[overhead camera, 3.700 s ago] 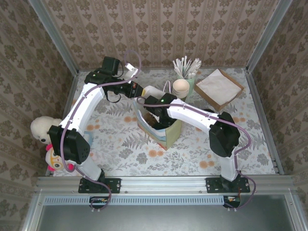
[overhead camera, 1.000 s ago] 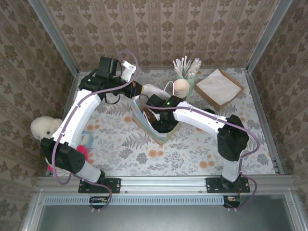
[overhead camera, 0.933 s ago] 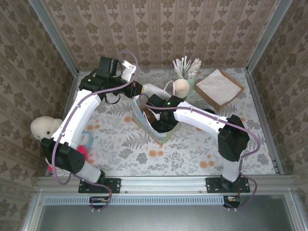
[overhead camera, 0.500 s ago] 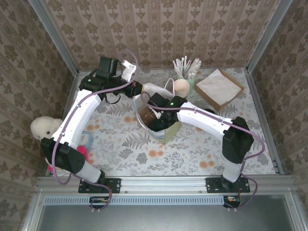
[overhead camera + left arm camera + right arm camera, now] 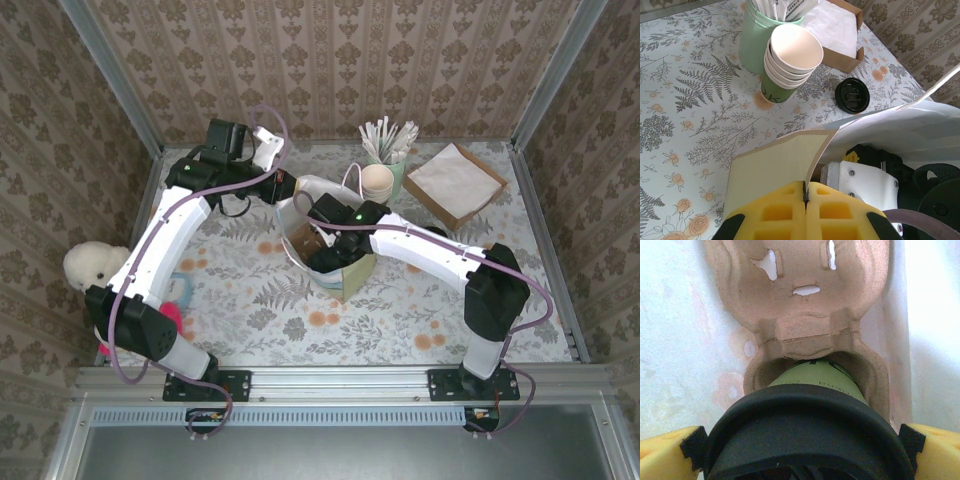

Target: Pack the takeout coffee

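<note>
Tool R (image 5: pixel 802 447): I have opened it to full width over the last sec.; fingers (image 5: pixel 665 450) flank the lid (image 5: pixel 805 415), no squeeze evident. Takeout coffee (image 5: pixel 812 377) sits upright in a pocket of the pulp carrier (image 5: pixel 800 295), inside the bag (image 5: pixel 355 280), which was tilted and now stands straight. Tool L (image 5: pixel 805 212) clamps the bag flap (image 5: pixel 775 165), mouth open. Judgement: drop-off done; I withdraw next. Bench (image 5: pixel 250 315): fern-print cover; spare lid (image 5: pixel 852 95), cup stack (image 5: pixel 790 60) at rear. Room: patterned wall panels (image 5: pixel 330 60), metal corner posts (image 5: pixel 112 75).
</note>
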### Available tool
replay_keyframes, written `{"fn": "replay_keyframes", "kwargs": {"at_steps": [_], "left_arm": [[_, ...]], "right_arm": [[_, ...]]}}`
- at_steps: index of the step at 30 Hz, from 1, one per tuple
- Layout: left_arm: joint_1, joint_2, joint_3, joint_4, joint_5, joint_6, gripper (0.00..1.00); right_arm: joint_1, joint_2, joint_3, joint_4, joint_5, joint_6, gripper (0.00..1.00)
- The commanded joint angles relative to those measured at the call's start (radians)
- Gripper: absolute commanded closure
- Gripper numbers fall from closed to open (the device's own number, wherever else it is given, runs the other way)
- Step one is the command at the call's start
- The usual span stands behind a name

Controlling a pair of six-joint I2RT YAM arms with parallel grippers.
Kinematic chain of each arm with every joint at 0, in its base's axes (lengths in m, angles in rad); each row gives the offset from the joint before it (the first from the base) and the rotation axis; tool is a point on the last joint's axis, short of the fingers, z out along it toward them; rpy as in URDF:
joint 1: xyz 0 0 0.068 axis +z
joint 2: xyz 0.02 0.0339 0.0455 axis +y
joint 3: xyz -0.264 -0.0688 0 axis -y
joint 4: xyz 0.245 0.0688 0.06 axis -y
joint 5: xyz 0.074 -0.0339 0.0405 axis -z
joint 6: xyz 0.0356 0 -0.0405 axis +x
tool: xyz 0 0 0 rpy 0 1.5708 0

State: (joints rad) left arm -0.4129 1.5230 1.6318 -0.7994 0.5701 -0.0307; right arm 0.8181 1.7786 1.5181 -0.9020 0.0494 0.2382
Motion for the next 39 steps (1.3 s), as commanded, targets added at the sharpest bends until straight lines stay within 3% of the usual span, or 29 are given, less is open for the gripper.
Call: {"fn": "replay_keyframes", "kwargs": {"at_steps": [1,28,39], "left_arm": [[0.0,0.0,0.005,0.016,-0.02,0.008,1.0],[0.001,0.022,0.001,0.011,-0.026,0.012,1.0],[0.001,0.041,-0.011,-0.001,-0.024,0.008,1.0]], "right_arm": [[0.006,-0.057,-0.006,0.009,0.027,-0.009,0.0],[0.013,-0.116,-0.013,-0.003,0.059,-0.008,0.0],[0.014,-0.242,-0.082,0.176,0.064,-0.051,0.0]]}}
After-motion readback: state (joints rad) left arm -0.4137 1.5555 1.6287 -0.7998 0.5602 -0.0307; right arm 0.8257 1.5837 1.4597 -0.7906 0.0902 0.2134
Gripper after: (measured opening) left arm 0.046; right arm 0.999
